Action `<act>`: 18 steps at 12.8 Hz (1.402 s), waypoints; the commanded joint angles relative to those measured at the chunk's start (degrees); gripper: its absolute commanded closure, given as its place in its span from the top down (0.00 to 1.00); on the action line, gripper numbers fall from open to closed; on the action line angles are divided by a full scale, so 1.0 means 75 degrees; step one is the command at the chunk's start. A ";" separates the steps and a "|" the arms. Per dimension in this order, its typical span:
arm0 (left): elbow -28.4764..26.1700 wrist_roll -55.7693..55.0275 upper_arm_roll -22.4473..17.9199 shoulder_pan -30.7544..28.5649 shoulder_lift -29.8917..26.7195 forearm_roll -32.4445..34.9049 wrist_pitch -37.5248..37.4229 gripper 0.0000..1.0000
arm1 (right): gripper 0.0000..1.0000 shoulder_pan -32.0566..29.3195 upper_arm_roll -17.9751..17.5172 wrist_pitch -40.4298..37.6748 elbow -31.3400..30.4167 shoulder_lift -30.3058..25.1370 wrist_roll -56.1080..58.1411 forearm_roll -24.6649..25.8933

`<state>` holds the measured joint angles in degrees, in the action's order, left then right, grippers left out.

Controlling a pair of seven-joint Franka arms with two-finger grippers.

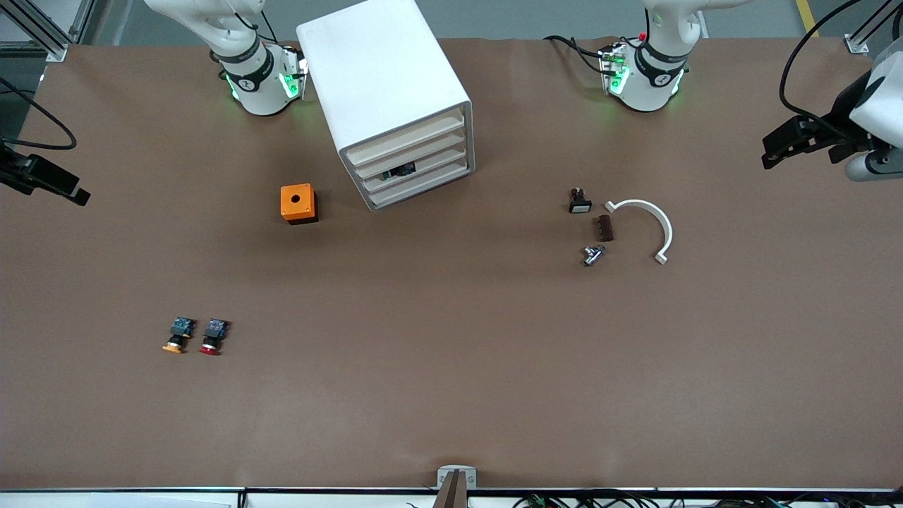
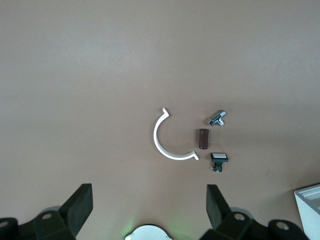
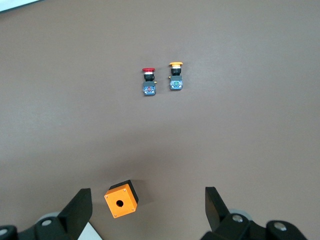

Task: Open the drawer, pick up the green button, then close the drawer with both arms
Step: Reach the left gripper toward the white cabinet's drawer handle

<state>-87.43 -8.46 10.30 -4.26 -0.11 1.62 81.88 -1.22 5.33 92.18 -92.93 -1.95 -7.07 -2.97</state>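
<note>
Nothing has been opened yet, so the first job is the drawer (image 1: 416,168), third down in the cabinet (image 1: 384,77), where something dark and bluish, probably the button (image 1: 400,171), shows through the low front. I'd have one arm hook that front squarely and pull straight out along the cabinet's slant, so the cabinet does not skid.

The right end effector (image 1: 46,182) hangs over its end of the worktop (image 1: 451,367), fingers spread, empty. The left end effector (image 1: 794,143) hangs over the other end, likewise spread and empty.
</note>
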 commanded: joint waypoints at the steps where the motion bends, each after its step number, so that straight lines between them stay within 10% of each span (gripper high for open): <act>1: 0.0173 0.0015 0.0138 0.0075 0.0634 0.0030 -0.0054 1.00 | 1.00 0.0022 -0.0007 -0.0091 0.0098 0.0002 -0.0136 0.0149; 18: 0.0841 -1.1242 0.0208 0.2677 0.4805 -0.2510 0.0262 1.00 | 1.00 -0.0165 0.0052 -0.0231 0.0192 0.0014 0.0274 0.0149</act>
<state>-83.53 -85.56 11.94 15.38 32.18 -13.98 84.00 -1.28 6.24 91.43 -92.15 -1.94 -6.01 -2.68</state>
